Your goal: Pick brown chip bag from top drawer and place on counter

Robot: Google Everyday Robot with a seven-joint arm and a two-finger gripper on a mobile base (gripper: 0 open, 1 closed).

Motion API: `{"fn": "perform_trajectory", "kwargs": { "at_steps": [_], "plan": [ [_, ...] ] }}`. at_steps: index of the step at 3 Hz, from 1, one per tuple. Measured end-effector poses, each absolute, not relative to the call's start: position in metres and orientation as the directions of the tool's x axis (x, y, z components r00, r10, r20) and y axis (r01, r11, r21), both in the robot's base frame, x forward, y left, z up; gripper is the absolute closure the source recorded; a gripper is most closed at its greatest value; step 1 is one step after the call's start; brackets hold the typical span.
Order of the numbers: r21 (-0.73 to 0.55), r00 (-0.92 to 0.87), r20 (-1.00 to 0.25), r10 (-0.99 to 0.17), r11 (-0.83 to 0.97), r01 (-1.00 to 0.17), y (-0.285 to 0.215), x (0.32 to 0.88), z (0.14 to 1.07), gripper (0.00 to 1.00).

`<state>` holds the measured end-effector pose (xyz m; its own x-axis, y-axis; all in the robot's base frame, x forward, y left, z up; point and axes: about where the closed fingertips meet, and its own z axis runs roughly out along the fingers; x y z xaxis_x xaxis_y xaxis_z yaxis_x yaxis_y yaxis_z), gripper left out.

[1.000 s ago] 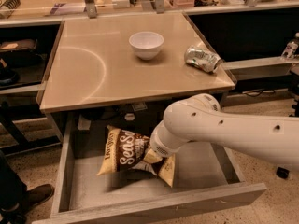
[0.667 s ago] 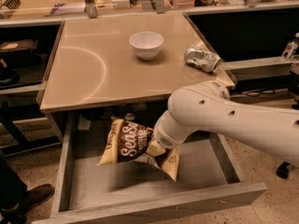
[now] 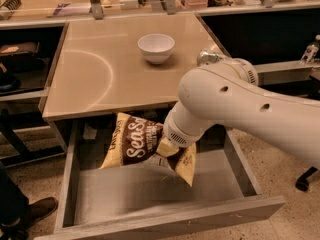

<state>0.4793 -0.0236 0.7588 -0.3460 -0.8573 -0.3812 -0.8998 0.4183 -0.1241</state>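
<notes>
The brown chip bag [image 3: 135, 141], dark brown with white "Sea Salt" lettering and pale yellow ends, hangs tilted in the air above the floor of the open top drawer [image 3: 165, 221], its upper end near the counter's front edge. My gripper [image 3: 167, 151] is at the bag's right side, mostly hidden by my white wrist, and is shut on the bag. The beige counter [image 3: 95, 79] lies just behind and above.
A white bowl [image 3: 156, 46] stands on the counter at the back middle. A crushed silver can [image 3: 207, 57] peeks out behind my arm at the counter's right edge. Black side shelves [image 3: 22, 59] flank the left. A shoe [image 3: 32, 211] is at the lower left.
The chip bag has risen from the drawer floor and moved up toward the counter's edge with my gripper. My arm has swung upward and closer to the camera.
</notes>
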Motion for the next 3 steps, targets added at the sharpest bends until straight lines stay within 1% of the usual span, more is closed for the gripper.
{"fn": "perform_trajectory", "kwargs": {
  "at_steps": [2, 3],
  "plan": [
    [-0.167, -0.348, -0.289, -0.892, 0.404, -0.899, -0.037, 0.446, 0.804, 1.00],
    [-0.222, -0.303, -0.283, -0.910, 0.369, -0.902, -0.025, 0.445, 0.830, 1.00]
  ]
}}
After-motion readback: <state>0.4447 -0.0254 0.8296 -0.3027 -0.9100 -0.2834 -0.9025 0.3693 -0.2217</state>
